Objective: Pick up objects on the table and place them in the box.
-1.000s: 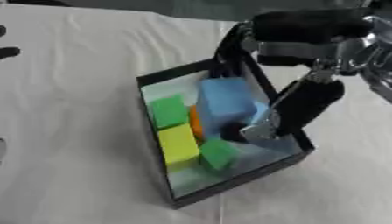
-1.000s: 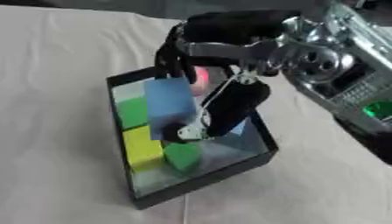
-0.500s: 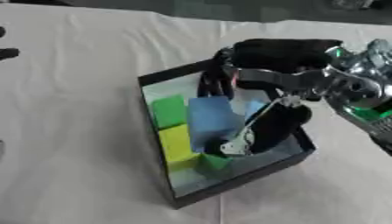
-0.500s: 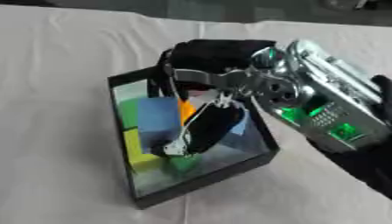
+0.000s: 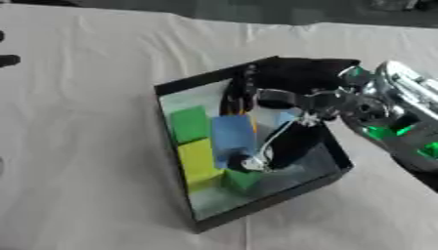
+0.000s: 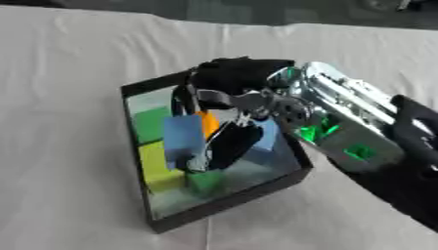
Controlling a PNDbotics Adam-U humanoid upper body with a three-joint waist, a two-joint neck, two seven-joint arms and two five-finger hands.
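The black box point(image 5: 256, 214) stands on the white cloth. Along its left wall lie a green block point(image 5: 190, 124) and a yellow block point(image 5: 198, 158), with a small green block point(image 5: 242, 179) in front of them. My right hand point(image 5: 291, 141) reaches down into the box from the right. Its fingers are curled on a blue block point(image 5: 232, 136) held up above the green and yellow ones. An orange piece point(image 6: 208, 124) and a pale blue piece point(image 6: 267, 140) show behind the hand. At the left edge only a dark bit of my left hand point(image 5: 7, 60) shows.
My silver and black right forearm point(image 6: 342, 127), with green lights, stretches over the box's right rim. White cloth point(image 5: 85, 146) covers the table all round the box.
My right hand has come down and leftward into the box with the blue block, which it still holds above the green and yellow blocks. More of the forearm is in view.
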